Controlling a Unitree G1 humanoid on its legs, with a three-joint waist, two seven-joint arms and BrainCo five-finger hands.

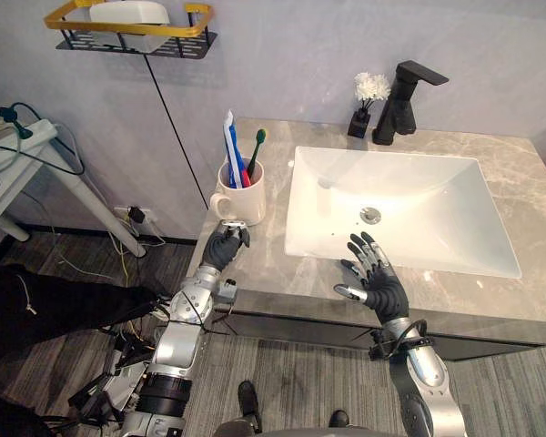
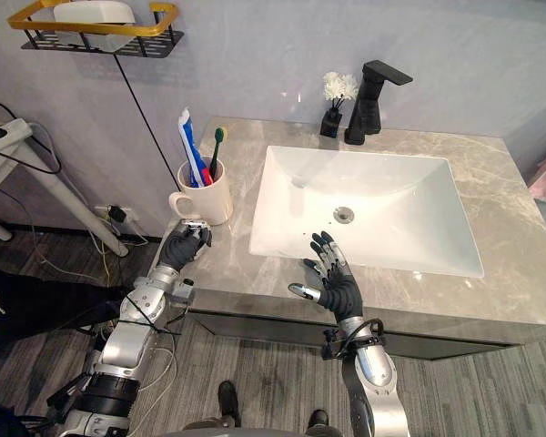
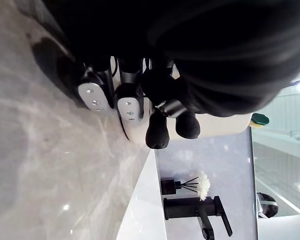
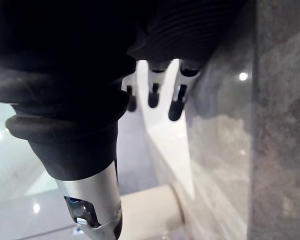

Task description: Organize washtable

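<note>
**Reaching for the mug at the washtable**

Shows the left hand (image 1: 226,244) up against the handle side of a cream mug (image 1: 241,196) at the left edge of the marble desk (image 1: 255,273), just beside the white sink (image 1: 409,182). Fingers closed, but impossible to tell whether on the handle or merely beside it. Catches the right hand (image 1: 375,278) over the sink's front rim, fingers (image 1: 371,253) spread and released, holding nothing.

Standing upright, the mug, loaded with toothbrushes (image 1: 257,141) and a toothpaste tube (image 1: 230,137) rising well above the rim. Probably glazed ceramic: rigid, fairly heavy, slick, and apt to chip against stone. Top-heavy too, given the tall contents. Best taken by the handle or low round the body, and kept level throughout.
</note>
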